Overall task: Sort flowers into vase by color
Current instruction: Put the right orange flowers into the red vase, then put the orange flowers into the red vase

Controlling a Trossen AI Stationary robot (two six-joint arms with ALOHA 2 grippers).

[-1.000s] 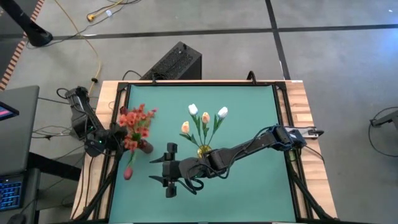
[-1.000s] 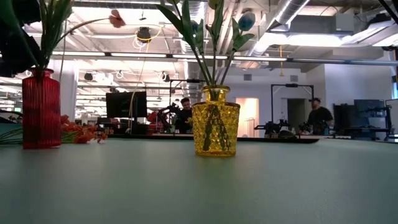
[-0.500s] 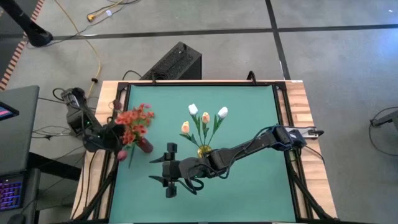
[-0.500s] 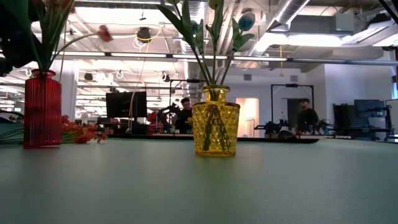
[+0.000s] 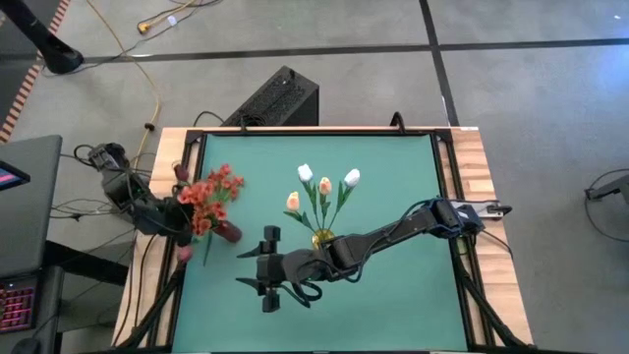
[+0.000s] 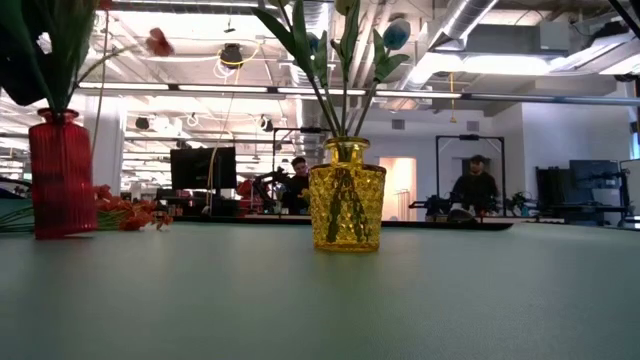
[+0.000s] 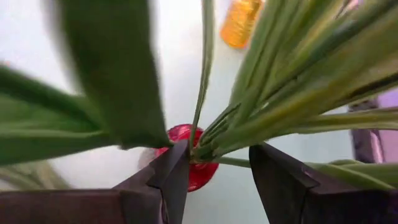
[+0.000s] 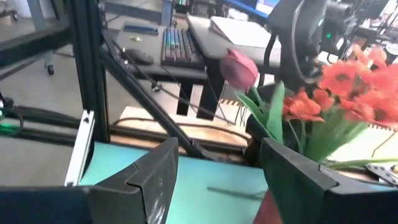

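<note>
Your left hand (image 7: 217, 177) sits just above the mouth of the red vase (image 5: 228, 232) at the tabletop's (image 5: 393, 295) left edge, fingers partly open with the red-orange bunch's (image 5: 204, 190) green stems (image 7: 261, 112) running up between them. I can't tell whether the pads actually touch the stems, so don't count that as a grip.

The right hand (image 5: 267, 269) hovers mid-tabletop, fingers wide apart, empty, pointing toward the red vase. Tulips (image 5: 322, 184) are already standing in the yellow vase (image 6: 347, 207), well apart from the red one. One pink-maroon bud (image 8: 239, 68) hangs out on a long stem off the red bunch.

Handling, as I judge it:
- Flowers are light; the stems look like thin, springy wire or plastic. They'll bend and whip, not break.
- The heads are soft, so don't pinch the blossoms or they'll deform or pull off.
- Take the stem low, below the leaves, where it's barest and stiffest.
- Smooth stems could slip in flat pads, so close fully and lift straight up.
- The vases look like ribbed glass, narrow and top-heavy with a loaded bunch. Dragging a stem sideways could tip the red one, which is already near the edge.
</note>
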